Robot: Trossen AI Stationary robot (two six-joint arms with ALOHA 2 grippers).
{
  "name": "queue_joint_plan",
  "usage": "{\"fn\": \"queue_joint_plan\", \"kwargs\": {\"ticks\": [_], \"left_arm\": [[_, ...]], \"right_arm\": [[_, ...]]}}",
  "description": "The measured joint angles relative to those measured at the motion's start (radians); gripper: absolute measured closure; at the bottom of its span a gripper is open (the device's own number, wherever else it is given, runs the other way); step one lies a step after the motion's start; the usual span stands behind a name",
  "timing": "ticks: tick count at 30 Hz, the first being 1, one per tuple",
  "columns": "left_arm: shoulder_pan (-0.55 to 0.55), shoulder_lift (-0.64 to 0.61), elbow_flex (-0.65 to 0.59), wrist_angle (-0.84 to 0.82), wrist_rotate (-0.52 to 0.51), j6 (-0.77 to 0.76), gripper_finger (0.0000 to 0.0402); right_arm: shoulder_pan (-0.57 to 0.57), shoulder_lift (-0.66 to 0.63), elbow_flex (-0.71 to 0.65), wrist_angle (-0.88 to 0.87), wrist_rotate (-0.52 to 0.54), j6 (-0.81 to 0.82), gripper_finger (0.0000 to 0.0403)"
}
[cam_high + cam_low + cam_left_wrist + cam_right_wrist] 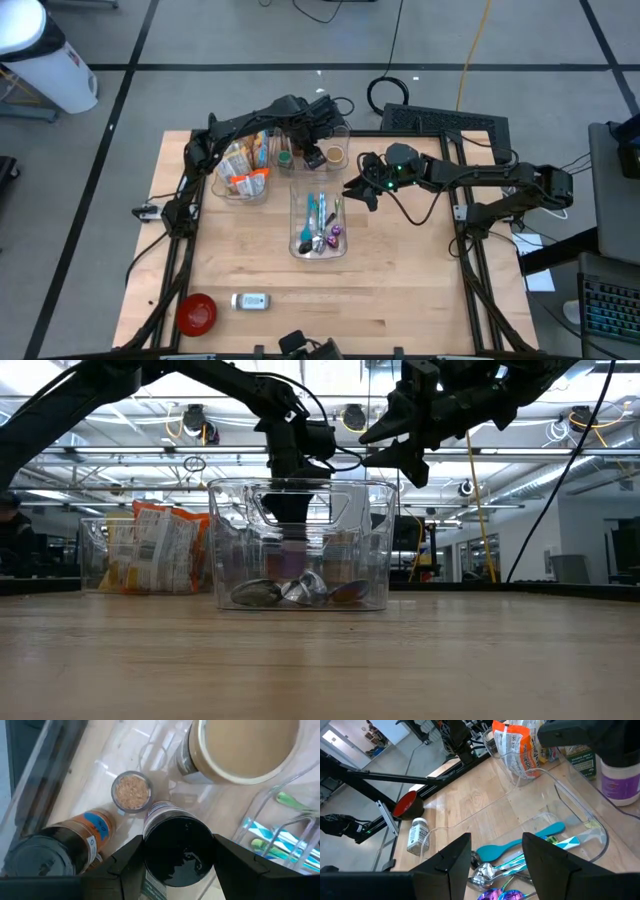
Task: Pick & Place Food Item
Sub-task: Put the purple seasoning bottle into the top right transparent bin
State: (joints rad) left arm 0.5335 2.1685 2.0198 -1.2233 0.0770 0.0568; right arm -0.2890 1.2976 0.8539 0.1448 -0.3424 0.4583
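Note:
A jar with a black lid point(177, 851) and a white-and-purple label point(619, 780) stands upright in the clear bin point(322, 128) at the far middle of the table. My left gripper point(312, 152) comes down on it from above and is shut on its lid. Beside it in the bin are a small jar of tan grains point(131, 791), an orange jar with a blue label point(82, 837) and a wide beige-lidded tub point(240, 747). My right gripper point(495, 862) hovers open above the utensil bin point(318, 228) and holds nothing. My left gripper pinches the jar's black lid point(150, 855) between its two fingers, one on each side of the rim. The fingers point down from above. The jar is upright below them inside the bin; whether its base rests on the bin floor is hidden.
A clear bin of snack bags point(245, 168) stands left of the jar bin. The utensil bin holds spoons and a teal spatula point(520, 847). A red bowl point(196, 312) and a small bottle lying on its side point(250, 300) are near the front edge.

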Motion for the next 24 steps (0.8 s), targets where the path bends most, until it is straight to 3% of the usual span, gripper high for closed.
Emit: {"fn": "queue_joint_plan", "kwargs": {"ticks": [6,16,24], "left_arm": [[0.000,-0.003,-0.029,0.012,0.000,-0.008,0.0193],[0.004,0.000,-0.038,0.003,-0.001,-0.006,0.0109],[0.008,-0.016,-0.036,-0.006,0.000,-0.008,0.0107]], "right_arm": [[0.000,0.000,0.000,0.000,0.000,0.000,0.0234],[0.000,0.000,0.000,0.000,0.000,-0.002,0.0234],[0.000,0.000,0.000,0.000,0.000,-0.006,0.0234]]}}
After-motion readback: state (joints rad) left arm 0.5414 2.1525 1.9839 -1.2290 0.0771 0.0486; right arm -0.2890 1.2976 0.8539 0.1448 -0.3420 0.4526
